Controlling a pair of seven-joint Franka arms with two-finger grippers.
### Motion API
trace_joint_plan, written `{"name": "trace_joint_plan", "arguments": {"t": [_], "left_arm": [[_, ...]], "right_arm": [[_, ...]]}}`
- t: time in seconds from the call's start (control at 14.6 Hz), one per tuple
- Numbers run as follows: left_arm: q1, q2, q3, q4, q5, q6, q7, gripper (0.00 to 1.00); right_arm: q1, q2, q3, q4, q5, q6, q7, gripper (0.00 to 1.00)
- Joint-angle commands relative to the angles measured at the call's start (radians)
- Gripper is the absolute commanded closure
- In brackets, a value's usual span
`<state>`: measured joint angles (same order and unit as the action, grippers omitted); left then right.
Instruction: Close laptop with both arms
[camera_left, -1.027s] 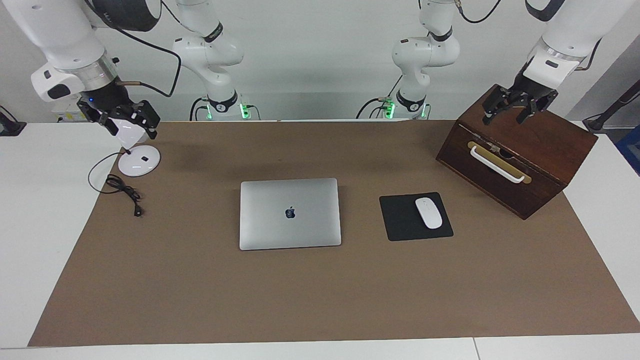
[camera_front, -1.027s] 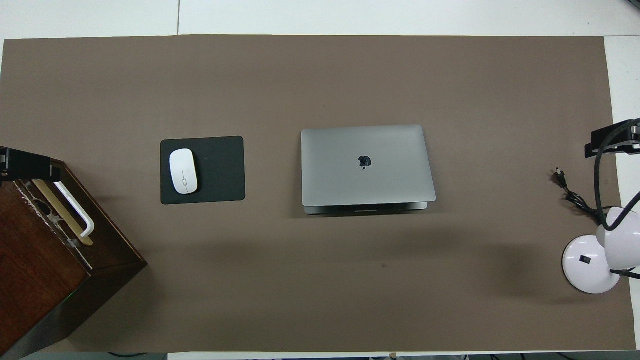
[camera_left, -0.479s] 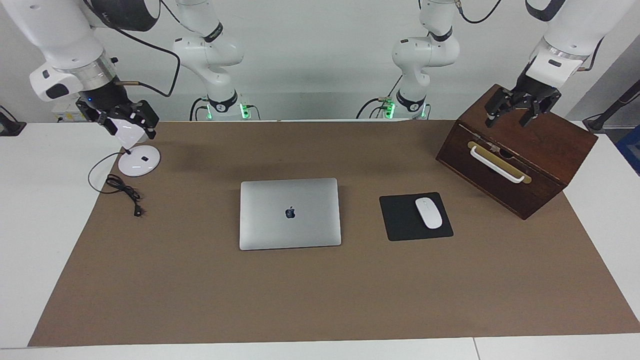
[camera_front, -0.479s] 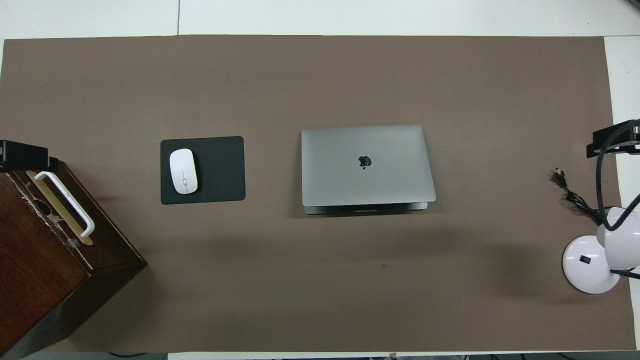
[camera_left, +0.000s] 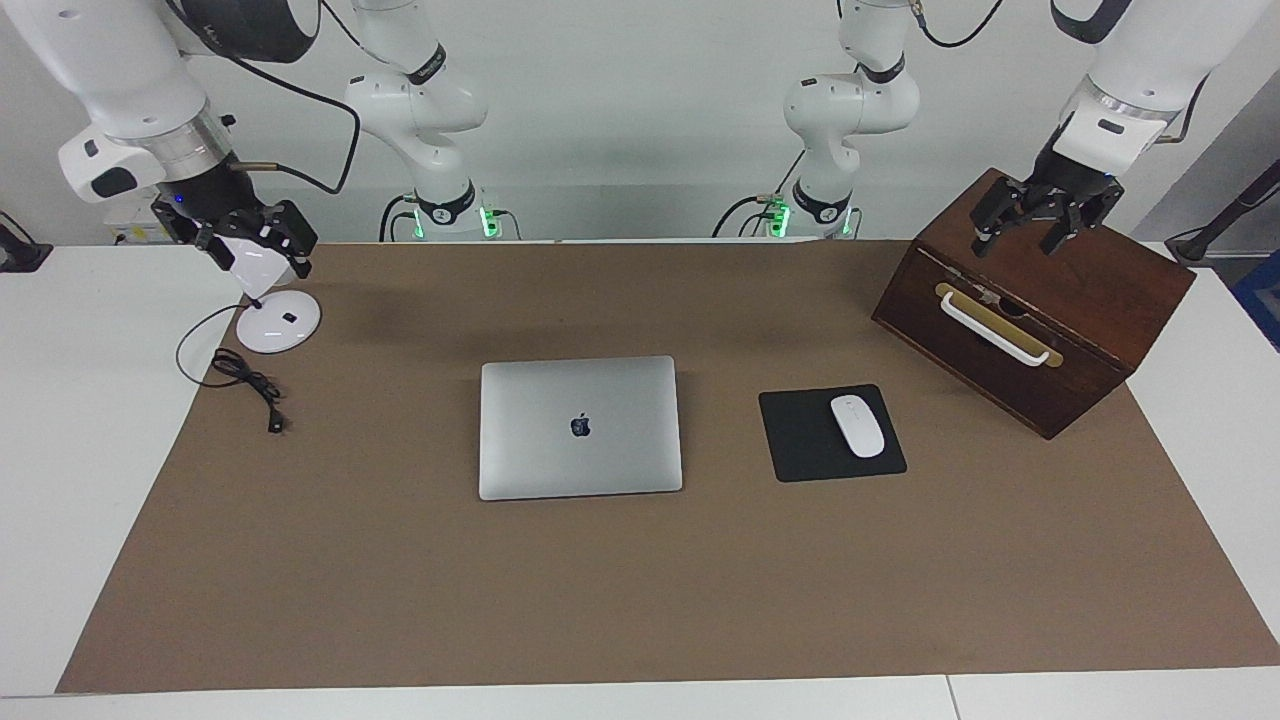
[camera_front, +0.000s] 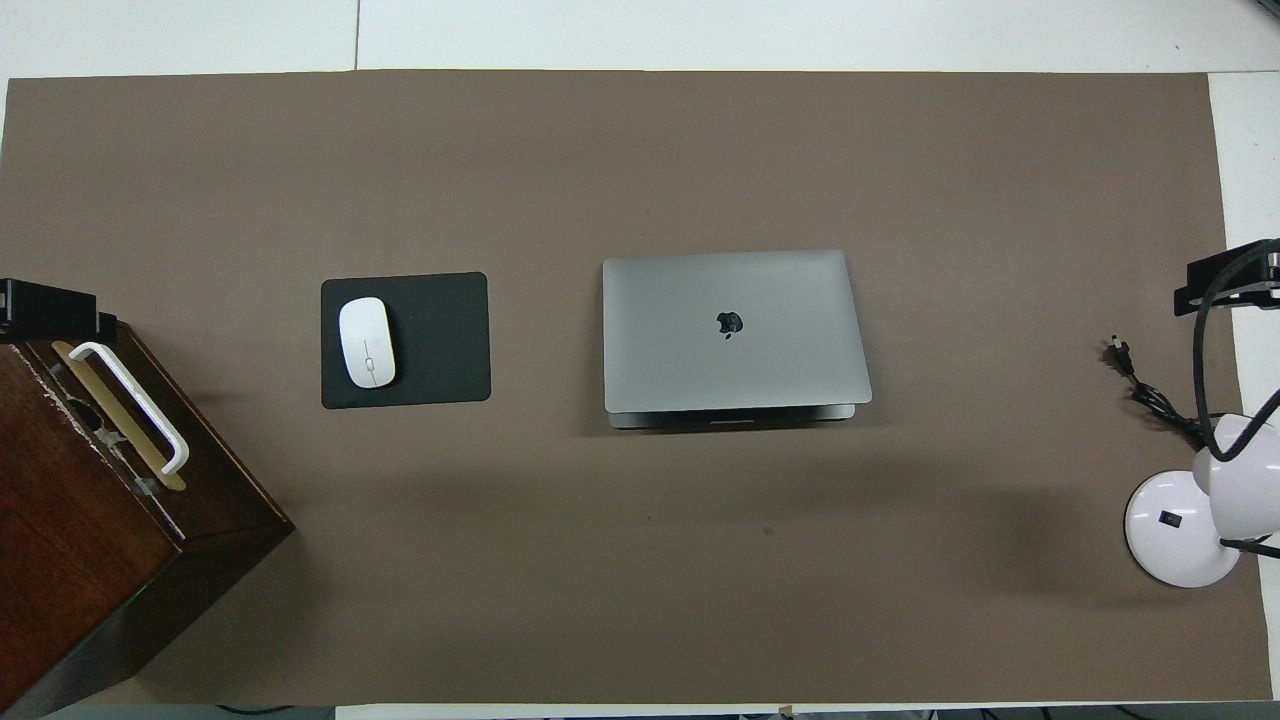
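step: closing is not done; laptop lid is still partly open, both arms are up and off at the tabletop's two ends, neither touching it.
right tool (camera_left: 255, 243): over the white desk lamp (camera_left: 277, 320) at the right arm's end, fingers spread, nothing between them; lamp head sits right against it in the facing view, contact cannot be told.
lamp cord (camera_left: 248, 380): loose black coil with plug on the brown mat, below and just beside the right tool.
laptop (camera_left: 580, 427): mid tabletop, about midway between the two tools, well apart from each; nothing on it.
laptop look: thin silver-grey metal, dark apple logo at lid centre, lid tilted up toward the robots and square to the mat edges; overhead view (camera_front: 735, 330) shows a narrow strip of base past the lid edge nearer the robots, so I judge it ajar, clearly short of shut.
mouse pad (camera_left: 800, 440): black square beside the laptop, toward the left tool's end; white mouse (camera_left: 857, 426) on it.
wooden box (camera_left: 1090, 300): dark, white handle on its front, directly under the left tool.
left tool (camera_left: 1040, 217): over the box top, fingers spread, empty.
next move: both tools must travel inward and press down evenly on the lid.
risk: uneven push could skid the laptop on the mat.
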<state>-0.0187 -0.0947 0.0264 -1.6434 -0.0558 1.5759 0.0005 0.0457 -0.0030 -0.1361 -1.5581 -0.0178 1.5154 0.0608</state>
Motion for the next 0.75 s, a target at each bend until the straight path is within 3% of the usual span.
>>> {"name": "trace_joint_plan", "arguments": {"t": [0.0, 0.68], "left_arm": [[0.011, 0.0, -0.008, -0.003, 0.024, 0.007, -0.002, 0.0], [0.009, 0.0, -0.009, -0.003, 0.067, 0.013, 0.01, 0.0]], "right_arm": [[-0.009, -0.026, -0.002, -0.033, 0.004, 0.014, -0.024, 0.0], [-0.009, -0.026, -0.003, -0.028, 0.004, 0.014, -0.021, 0.0]]}}
